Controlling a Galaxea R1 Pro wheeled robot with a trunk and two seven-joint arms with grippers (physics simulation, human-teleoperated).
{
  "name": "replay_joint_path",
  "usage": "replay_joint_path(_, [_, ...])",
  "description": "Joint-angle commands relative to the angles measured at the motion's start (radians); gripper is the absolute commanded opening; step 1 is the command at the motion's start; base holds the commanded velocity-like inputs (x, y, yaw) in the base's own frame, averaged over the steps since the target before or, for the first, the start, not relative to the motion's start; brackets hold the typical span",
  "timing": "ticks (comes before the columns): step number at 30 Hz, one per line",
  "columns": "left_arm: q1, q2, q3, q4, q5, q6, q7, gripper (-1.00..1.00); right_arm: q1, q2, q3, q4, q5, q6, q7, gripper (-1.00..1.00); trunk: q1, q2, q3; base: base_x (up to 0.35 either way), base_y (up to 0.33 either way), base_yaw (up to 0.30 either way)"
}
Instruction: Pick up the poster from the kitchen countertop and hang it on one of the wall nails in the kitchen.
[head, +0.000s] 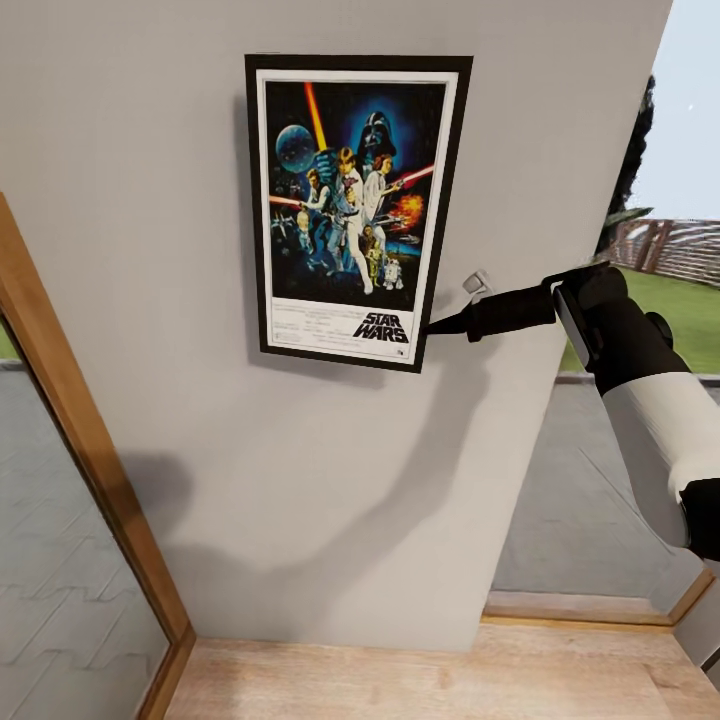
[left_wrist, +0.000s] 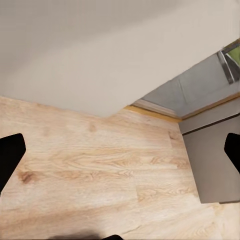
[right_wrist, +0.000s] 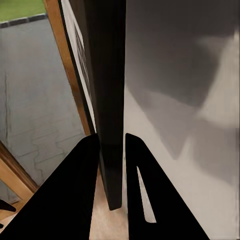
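right now the poster (head: 355, 210) sits just off the grey wall (head: 150, 250), slightly tilted, with the right end effector (head: 432, 328) clamped on its lower right edge. the right wrist view confirms it: the two dark fingers (right_wrist: 75, 185) straddle the black frame (right_wrist: 107, 100), one on the face side and one between frame and wall. a small pale fitting (head: 476, 283) juts from the wall just beside the poster's right edge; whether it is a nail, i cannot tell, and whatever is carrying the poster from behind is hidden.

that is the main risk. if the frame is not actually caught on a nail, letting go would drop it to the wooden floor (head: 400, 680). pulling the fingers out sideways could also drag the frame along, since one finger is wedged behind it, and twist it further or lever it off the wall.

the left end effector (left_wrist: 120, 165) hangs spread and empty over the floor, too low to catch anything.
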Motion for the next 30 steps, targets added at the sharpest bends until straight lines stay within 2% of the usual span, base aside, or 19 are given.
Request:
replay_joint_path(1, [-0.001,0.0,0.008,0.001,-0.007,-0.005,-0.003,1.0,-0.001,0.0,0.0,-0.001,0.005,0.01,0.007,-1.0,0.001,-0.002,-0.002,0.14,0.0,0.0])
replay_joint_path(26, [-0.001,0.0,0.008,0.001,-0.007,-0.005,-0.003,1.0,-0.001,0.0,0.0,0.001,0.005,0.01,0.006,-1.0,0.001,-0.002,-0.002,0.013,0.0,0.0])
replay_joint_path(30, [-0.001,0.0,0.008,0.001,-0.007,-0.005,-0.003,1.0,-0.001,0.0,0.0,0.001,0.005,0.01,0.006,-1.0,0.001,-0.002,-0.002,0.156,0.0,0.0])
